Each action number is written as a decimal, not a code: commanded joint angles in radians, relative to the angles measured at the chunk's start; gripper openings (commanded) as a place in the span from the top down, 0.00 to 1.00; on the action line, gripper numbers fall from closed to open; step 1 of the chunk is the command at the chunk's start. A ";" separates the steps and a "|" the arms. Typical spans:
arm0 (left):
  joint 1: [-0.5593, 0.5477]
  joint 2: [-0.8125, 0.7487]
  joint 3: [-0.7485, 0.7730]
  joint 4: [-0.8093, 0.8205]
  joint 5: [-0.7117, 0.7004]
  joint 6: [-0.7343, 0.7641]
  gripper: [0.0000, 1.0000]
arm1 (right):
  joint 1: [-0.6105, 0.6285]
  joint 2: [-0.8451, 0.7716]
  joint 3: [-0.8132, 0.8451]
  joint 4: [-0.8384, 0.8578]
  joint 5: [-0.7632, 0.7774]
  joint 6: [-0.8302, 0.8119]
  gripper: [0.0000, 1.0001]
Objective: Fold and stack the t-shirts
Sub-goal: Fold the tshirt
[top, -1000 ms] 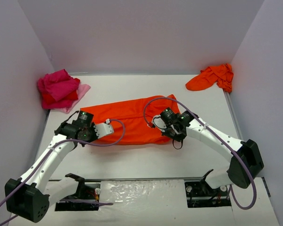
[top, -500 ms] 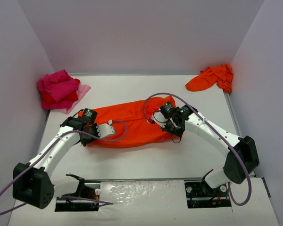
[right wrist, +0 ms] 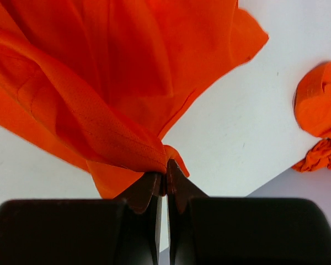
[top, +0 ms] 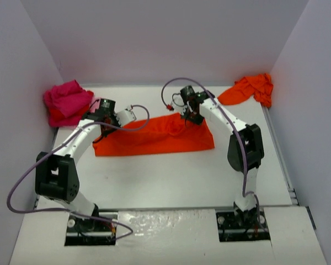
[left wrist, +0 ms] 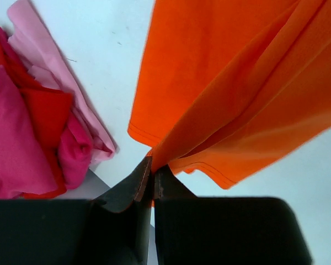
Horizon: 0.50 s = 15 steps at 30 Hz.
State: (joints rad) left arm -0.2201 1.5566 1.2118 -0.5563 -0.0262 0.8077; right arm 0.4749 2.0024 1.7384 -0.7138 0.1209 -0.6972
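Observation:
A bright orange-red t-shirt (top: 154, 139) lies folded lengthwise across the middle of the table. My left gripper (left wrist: 153, 170) is shut on its edge at the left end (left wrist: 220, 110), close to the pink pile. My right gripper (right wrist: 165, 171) is shut on a bunched edge of the same t-shirt (right wrist: 88, 99) at the far right corner. In the top view the left gripper (top: 130, 115) and the right gripper (top: 191, 117) both sit along the shirt's far edge. Another orange-red t-shirt (top: 249, 91) lies crumpled at the back right.
A heap of magenta, red and pale pink t-shirts (top: 68, 104) sits at the back left, also seen in the left wrist view (left wrist: 33, 116). White walls enclose the table on the left, back and right. The crumpled orange shirt (right wrist: 320, 110) lies right of my right gripper.
Both arms have swung from the near edge of the shirt to its far edge, carrying the near half of the cloth over. The shirt now lies narrower and further back.

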 commanded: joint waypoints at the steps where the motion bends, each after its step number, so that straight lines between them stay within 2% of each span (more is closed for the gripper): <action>1: 0.042 0.107 0.095 0.090 -0.051 -0.014 1.00 | -0.010 0.110 0.143 -0.012 0.024 -0.026 1.00; 7: 0.102 0.187 0.138 0.110 -0.035 -0.013 1.00 | -0.025 0.223 0.280 -0.013 0.034 -0.034 1.00; 15: 0.150 0.184 0.128 0.118 0.011 -0.005 1.00 | -0.049 0.192 0.305 -0.011 0.028 -0.061 1.00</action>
State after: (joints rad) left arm -0.0949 1.7954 1.2927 -0.4834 -0.0331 0.8028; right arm 0.4464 2.2683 2.0098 -0.7140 0.1276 -0.7311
